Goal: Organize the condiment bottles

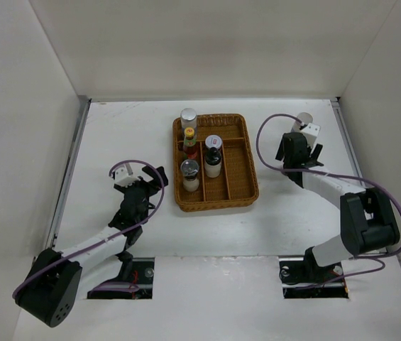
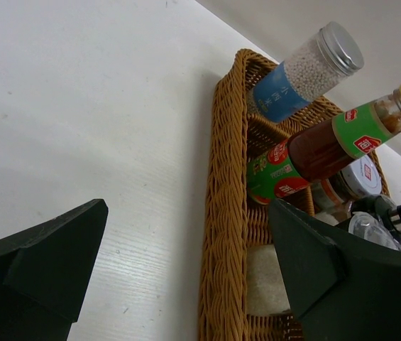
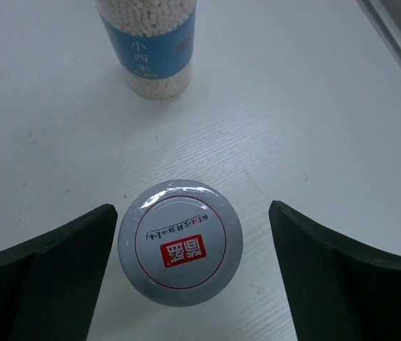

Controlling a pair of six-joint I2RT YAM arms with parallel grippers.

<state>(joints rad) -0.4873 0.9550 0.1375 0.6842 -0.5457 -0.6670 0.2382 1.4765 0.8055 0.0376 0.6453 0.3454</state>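
The condiment bottles are split between tray and table. In the wicker tray [image 1: 237,165] stand a silver-lidded blue-banded jar [image 2: 306,71], a yellow-capped dark sauce bottle [image 2: 328,145], a red-labelled shaker [image 1: 213,142], a black-capped bottle [image 1: 212,160] and a clear-topped jar [image 1: 189,175]. On the table to the right stand another blue-banded jar [image 3: 155,42] and a grey-lidded shaker with a red logo [image 3: 180,241]. My right gripper [image 3: 191,213] hangs open over that shaker, a finger on either side. My left gripper [image 2: 186,263] is open and empty at the tray's left rim [image 2: 227,213].
White walls enclose the table on the left, back and right. The tray's right compartments [image 1: 239,153] hold nothing. A metal strip [image 3: 399,35] runs along the table's right edge, close to the right gripper.
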